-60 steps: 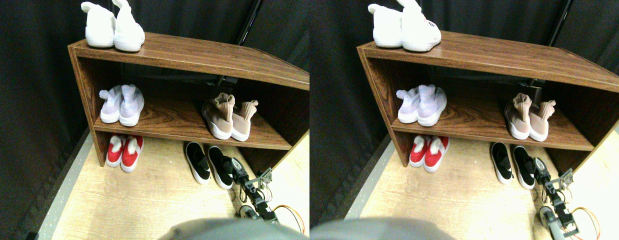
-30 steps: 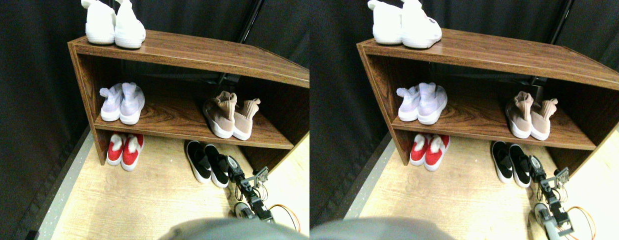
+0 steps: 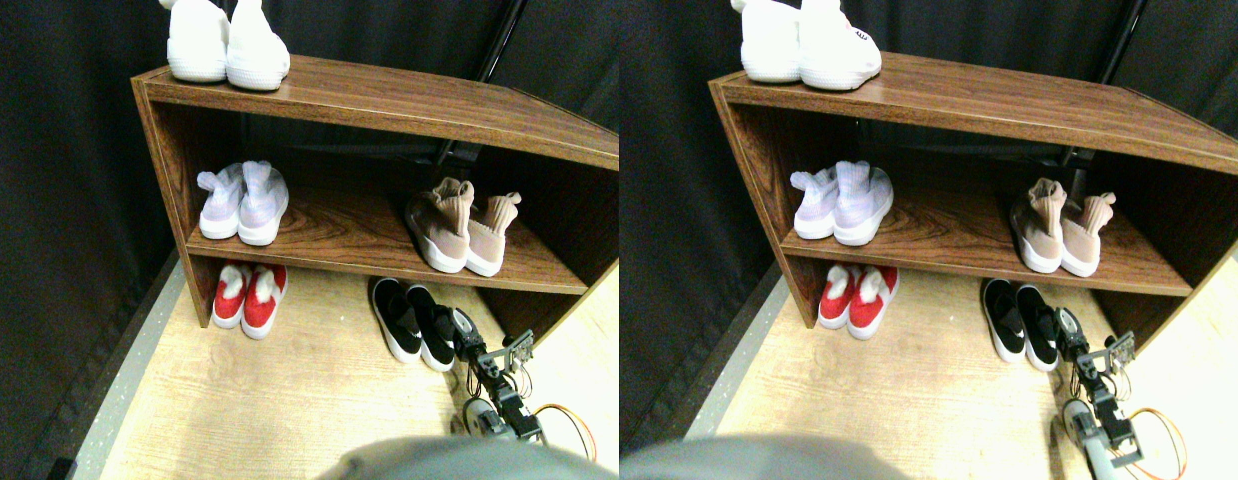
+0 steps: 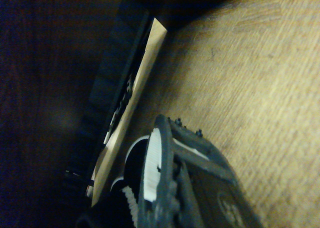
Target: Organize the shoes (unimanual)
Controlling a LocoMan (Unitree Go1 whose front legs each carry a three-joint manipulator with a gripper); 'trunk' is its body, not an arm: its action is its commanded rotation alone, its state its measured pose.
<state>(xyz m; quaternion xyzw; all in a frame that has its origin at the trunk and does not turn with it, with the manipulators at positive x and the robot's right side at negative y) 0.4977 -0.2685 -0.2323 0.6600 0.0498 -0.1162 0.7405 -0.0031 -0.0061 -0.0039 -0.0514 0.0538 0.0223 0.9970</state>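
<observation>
Five pairs of shoes fill a wooden rack (image 3: 379, 100), the white pair (image 3: 226, 45) cut off at the frame's upper left.

The right gripper (image 3: 462, 328) reaches in from the lower right, its tip against the outer shoe of the black slip-ons (image 3: 413, 320) on the floor (image 3: 279, 400) under the lowest board; whether its jaws are parted or grip anything cannot be told. The wrist view is dark, showing jaw frame, floor, part of the rack and a black shoe at the jaws. Tan sneakers (image 3: 462, 227) and a lilac pair (image 3: 243, 203) sit on the middle shelf; red shoes (image 3: 248, 296) lie lower left.
</observation>
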